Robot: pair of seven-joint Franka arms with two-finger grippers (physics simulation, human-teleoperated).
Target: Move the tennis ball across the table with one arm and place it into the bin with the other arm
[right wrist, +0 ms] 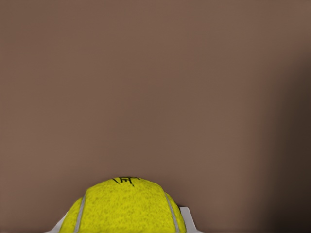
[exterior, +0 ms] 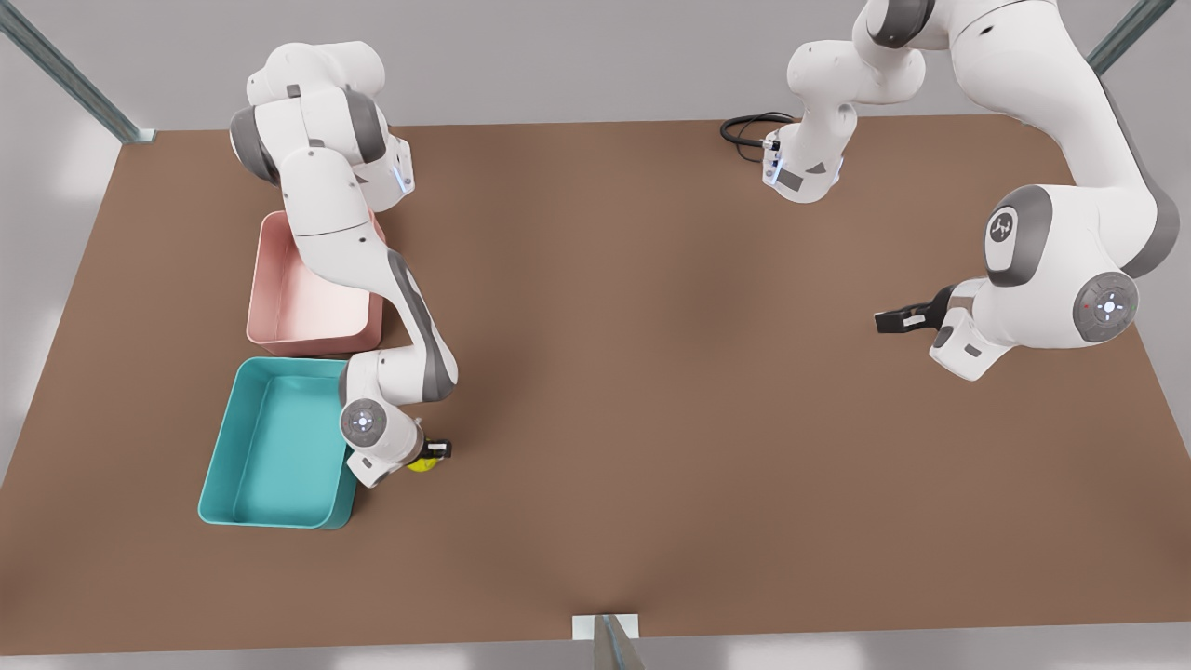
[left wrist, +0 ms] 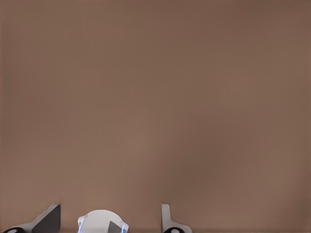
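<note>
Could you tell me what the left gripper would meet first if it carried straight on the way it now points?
The left gripper, empty and open, points toward the front view's left, across bare table. Its way looks free; far along that line stands the right arm near the pink bin, though its height is unclear.

A pink tub (exterior: 312, 298) sat under a white arm. A coiled black cable (exterior: 749, 130) lay well apart from the pink tub, toward the front view's right.

Flat brown bench (exterior: 651, 391): matt, smooth, no grain. Small yellow-green ball (right wrist: 127, 208): fuzzy felt, pale seam lines. Teal rectangular tub (exterior: 244, 507) and pink tub (exterior: 270, 307): smooth plastic, soft sheen. Arm shells: glossy white plastic, grey joints.
</note>
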